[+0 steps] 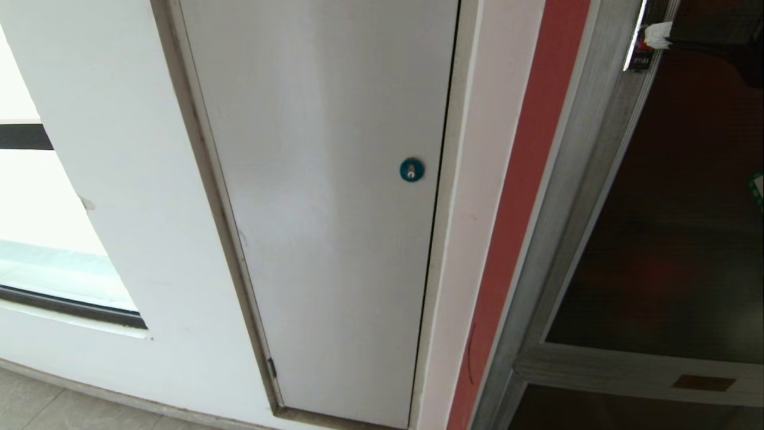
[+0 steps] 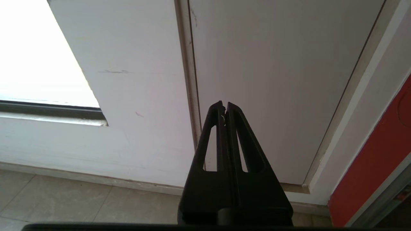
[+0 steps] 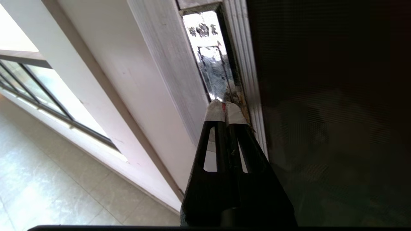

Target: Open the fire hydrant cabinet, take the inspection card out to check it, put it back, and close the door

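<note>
Stage: opening step, at the latch; judged barely begun.
Fire hydrant cabinet [image 1: 573, 197]: at the right of the head view, silver brushed frame beside a red strip of wall [image 1: 519, 197].
Door [image 1: 674, 227]: dark glass panel in the silver frame. It looks shut or nearly so; no red interior shows in any view.
Latch [image 1: 637, 48]: small shiny plate with a red mark, on the frame at the door's edge. In the right wrist view it reads as a recessed mirror-like plate [image 3: 213, 72].
Right tool [image 3: 225, 110]: fingers pressed together, white-wrapped tips, holding nothing. Tips sit at the lower end of the latch recess, between frame and door edge; contact looks likely but cannot be confirmed. In the head view the white tip shows [image 1: 658, 34], just beside the latch, with the dark gripper body behind it.
Left tool [image 2: 224, 107]: fingers closed, empty, parked low, pointing at the plain grey-white door [image 1: 334, 227] with the round blue lock [image 1: 411, 169]; not part of the task.
Inspection card: not visible in any view; presumably inside the cabinet.
Done: right tool brought to the latch.
Left: release latch, swing door open, take card out, check it, return it, close door.
Risk (judgement): closed tips may slip off the smooth plate.
</note>
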`<state>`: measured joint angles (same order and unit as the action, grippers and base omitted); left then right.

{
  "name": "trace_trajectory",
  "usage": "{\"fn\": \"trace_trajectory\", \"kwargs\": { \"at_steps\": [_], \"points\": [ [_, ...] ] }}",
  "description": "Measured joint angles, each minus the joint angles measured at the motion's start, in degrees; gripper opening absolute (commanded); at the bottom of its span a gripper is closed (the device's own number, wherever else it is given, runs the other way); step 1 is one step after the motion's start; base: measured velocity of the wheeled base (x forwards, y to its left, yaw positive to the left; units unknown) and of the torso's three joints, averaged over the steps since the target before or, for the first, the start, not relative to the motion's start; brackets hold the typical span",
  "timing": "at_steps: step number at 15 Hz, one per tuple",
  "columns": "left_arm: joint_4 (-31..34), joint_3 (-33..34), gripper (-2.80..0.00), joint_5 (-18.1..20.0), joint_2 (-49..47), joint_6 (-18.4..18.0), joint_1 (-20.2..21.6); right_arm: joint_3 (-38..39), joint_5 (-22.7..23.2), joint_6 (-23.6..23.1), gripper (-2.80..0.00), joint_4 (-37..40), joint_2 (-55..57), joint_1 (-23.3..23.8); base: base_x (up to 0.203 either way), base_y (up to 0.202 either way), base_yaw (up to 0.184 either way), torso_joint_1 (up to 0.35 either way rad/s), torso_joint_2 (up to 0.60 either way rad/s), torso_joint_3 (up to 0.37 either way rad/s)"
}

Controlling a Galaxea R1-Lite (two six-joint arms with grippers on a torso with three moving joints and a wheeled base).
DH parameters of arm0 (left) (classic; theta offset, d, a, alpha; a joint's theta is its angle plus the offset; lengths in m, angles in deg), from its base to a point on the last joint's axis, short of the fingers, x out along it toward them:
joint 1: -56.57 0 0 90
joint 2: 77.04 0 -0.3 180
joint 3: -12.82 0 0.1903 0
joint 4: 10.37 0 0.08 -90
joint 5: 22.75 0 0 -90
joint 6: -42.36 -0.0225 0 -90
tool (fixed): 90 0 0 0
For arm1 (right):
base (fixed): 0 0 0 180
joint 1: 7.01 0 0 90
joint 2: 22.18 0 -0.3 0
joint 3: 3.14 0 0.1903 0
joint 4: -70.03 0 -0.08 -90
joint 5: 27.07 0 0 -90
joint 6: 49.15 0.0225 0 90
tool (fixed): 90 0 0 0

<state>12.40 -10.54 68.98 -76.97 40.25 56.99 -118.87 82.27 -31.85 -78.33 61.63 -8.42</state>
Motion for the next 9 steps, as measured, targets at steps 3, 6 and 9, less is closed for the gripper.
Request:
{"fn": "trace_trajectory", "kwargs": {
  "at_steps": [3,6,9],
  "points": [
    [0.0,0.0,-2.8,0.05,0.0,0.0,0.0,1.21,0.07,-0.02,-2.8,0.16,-0.54,0.09,0.0,0.0,0.0,0.0,0.0,0.0],
    [0.02,0.0,-2.8,0.02,0.0,0.0,0.0,1.8,0.28,-0.05,-2.8,0.29,-0.84,0.13,0.0,0.0,0.0,0.0,0.0,0.0],
    [0.0,0.0,-2.8,0.05,0.0,0.02,0.0,2.0,0.66,0.01,-2.8,0.64,-1.25,0.11,0.0,0.0,0.0,0.0,0.0,0.0]
  ]
}}
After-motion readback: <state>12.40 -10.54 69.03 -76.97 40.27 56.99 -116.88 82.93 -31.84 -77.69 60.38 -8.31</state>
